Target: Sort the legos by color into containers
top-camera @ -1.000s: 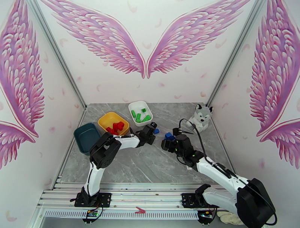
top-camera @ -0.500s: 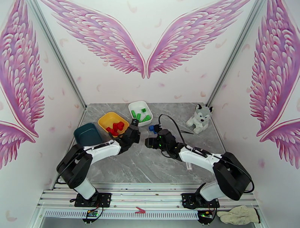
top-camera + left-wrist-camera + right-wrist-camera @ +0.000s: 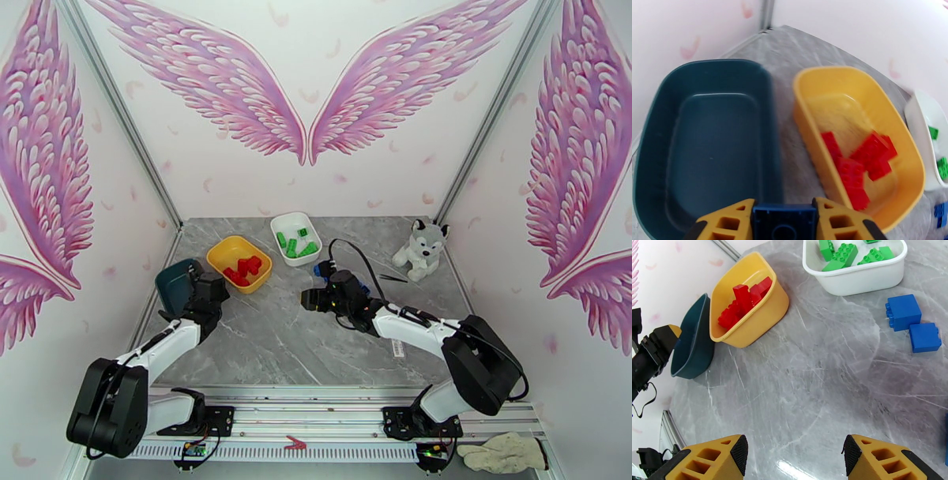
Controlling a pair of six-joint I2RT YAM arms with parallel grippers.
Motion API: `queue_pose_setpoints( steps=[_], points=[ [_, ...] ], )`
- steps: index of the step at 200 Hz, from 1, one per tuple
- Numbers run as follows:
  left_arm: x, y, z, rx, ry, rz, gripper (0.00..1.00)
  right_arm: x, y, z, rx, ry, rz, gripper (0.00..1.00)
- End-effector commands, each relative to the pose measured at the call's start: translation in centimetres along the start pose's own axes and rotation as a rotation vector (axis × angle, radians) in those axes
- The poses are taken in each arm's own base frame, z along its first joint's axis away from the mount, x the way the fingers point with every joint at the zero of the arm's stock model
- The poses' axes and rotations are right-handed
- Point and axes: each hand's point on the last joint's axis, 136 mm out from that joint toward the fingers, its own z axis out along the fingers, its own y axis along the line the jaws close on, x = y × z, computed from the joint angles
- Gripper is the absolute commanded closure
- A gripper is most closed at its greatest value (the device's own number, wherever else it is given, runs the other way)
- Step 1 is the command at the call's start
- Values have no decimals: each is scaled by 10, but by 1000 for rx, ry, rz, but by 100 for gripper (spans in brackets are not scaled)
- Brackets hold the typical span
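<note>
Containers sit in a row at the far left of the grey marbled surface (image 3: pixel 809 378): dark teal dish (image 3: pixel 711 138), yellow dish (image 3: pixel 853 79) holding red legos (image 3: pixel 869 154), white dish (image 3: pixel 853 279) holding green legos (image 3: pixel 841 252). Left fingers (image 3: pixel 728 219) pinch a blue lego (image 3: pixel 784 221) by the teal dish's rim. Right fingers (image 3: pixel 711 459) stand wide apart over bare surface. Two blue legos (image 3: pixel 902 311) lie loose near the white dish.

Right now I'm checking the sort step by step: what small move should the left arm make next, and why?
Probably ease forward over the teal dish and open the jaws: the left gripper holds a blue brick near that empty dish's rim.
</note>
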Motion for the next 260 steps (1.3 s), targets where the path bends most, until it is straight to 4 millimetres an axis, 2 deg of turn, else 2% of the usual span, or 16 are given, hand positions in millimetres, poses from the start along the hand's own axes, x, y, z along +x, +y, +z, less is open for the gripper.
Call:
queue_pose_setpoints(
  steps=[1,20,46,56,87,102,133,163,183,202,219,245,260],
  points=[
    [-8,21,1,-20,-19,-122,78,-8,8,-4,-16,-18,-33,30],
    [-10,30,3,-31,-11,-150,68,-8,6,-6,-7,-19,-36,29],
    [-10,37,4,-28,0,-183,36,-8,3,-7,6,-23,-37,27],
    [-10,37,4,-19,4,-184,27,-8,0,-9,16,-26,-36,25],
    [-14,21,-1,58,1,-161,18,-6,-16,-14,78,-36,-27,19],
    [-17,-2,-9,128,-8,-108,14,-5,-28,-20,123,-49,-14,14],
    [-11,-73,-36,281,-10,75,2,-1,-62,-35,243,-64,25,9],
    [29,-142,-57,470,57,194,1,8,-100,-57,378,-74,79,8],
    [61,-178,-70,568,102,255,1,16,-119,-72,454,-78,108,8],
    [89,-203,-79,643,146,273,1,26,-134,-82,513,-63,128,8],
    [108,-218,-84,690,177,281,1,35,-142,-85,542,-49,140,8],
    [125,-230,-89,745,215,260,1,51,-156,-83,587,-14,154,9],
    [131,-234,-90,769,234,244,1,58,-160,-77,594,3,162,15]
  ],
)
